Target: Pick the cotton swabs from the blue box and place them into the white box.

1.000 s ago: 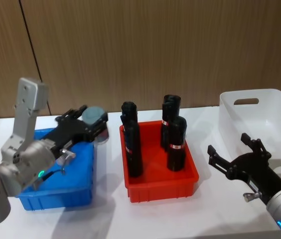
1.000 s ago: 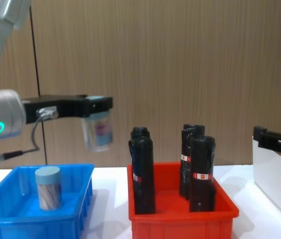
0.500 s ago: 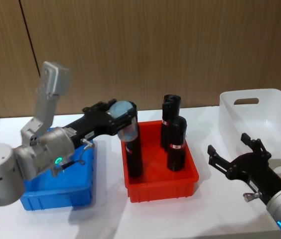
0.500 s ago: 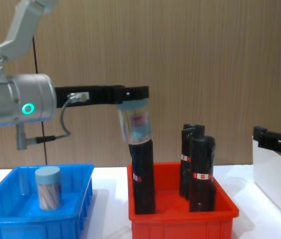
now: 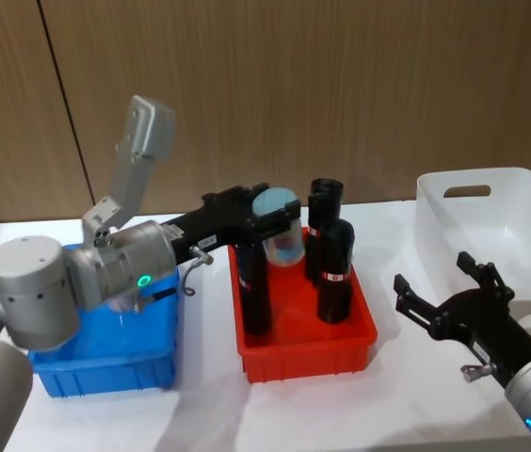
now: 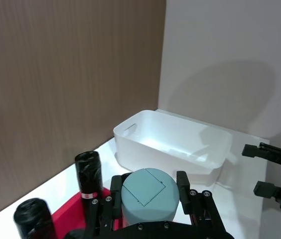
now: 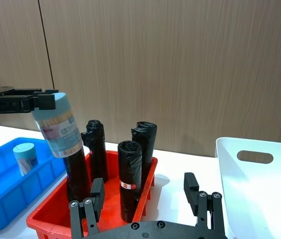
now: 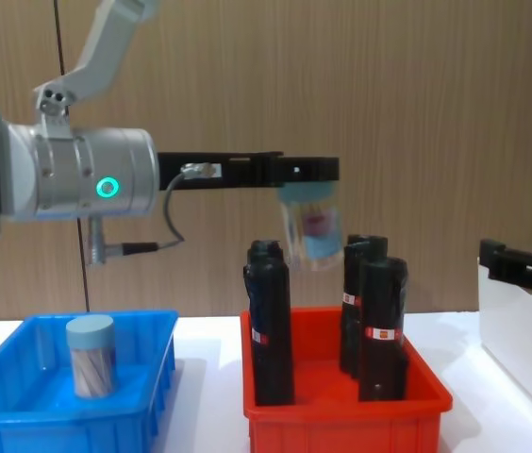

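My left gripper [image 5: 275, 213] is shut on a cotton swab jar [image 5: 281, 234] with a pale blue lid and holds it in the air above the red bin. The chest view shows this jar [image 8: 309, 231] hanging tilted between the black cylinders. A second swab jar [image 8: 91, 355] stands upright in the blue box [image 8: 21, 408] at the left. The white box [image 5: 491, 221] stands at the far right. In front of it my right gripper [image 5: 432, 275] hovers open and holds nothing.
A red bin [image 5: 303, 356] with four tall black cylinders [image 8: 269, 321] sits between the blue box and the white box, right under the held jar. A wooden wall closes off the back of the white table [image 5: 200, 414].
My left arm has carried the jar rightward, from above the blue box's right edge to over the red bin. The right gripper has stayed put.
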`<action>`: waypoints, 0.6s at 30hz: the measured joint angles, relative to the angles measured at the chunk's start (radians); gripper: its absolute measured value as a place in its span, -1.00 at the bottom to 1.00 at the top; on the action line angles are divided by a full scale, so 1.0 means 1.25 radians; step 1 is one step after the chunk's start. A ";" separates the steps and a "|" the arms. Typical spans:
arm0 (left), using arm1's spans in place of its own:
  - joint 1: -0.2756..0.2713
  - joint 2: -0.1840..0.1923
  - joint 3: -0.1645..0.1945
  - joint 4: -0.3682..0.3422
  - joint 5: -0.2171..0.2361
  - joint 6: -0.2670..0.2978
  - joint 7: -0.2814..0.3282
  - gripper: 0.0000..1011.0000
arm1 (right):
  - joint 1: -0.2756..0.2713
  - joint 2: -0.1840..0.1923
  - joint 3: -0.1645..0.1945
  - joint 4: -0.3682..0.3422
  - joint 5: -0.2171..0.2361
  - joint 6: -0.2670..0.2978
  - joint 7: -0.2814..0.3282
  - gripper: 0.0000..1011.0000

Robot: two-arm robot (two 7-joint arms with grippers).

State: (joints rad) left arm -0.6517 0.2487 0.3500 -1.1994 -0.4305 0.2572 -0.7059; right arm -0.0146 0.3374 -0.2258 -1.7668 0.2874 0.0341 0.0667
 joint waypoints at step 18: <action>-0.051 -0.028 0.014 0.061 0.010 0.010 -0.056 0.32 | 0.003 -0.001 -0.001 -0.001 -0.009 0.007 0.007 0.98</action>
State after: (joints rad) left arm -0.7159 0.2135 0.3670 -1.1228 -0.4183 0.2699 -0.7758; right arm -0.0113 0.3367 -0.2269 -1.7679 0.2763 0.0427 0.0750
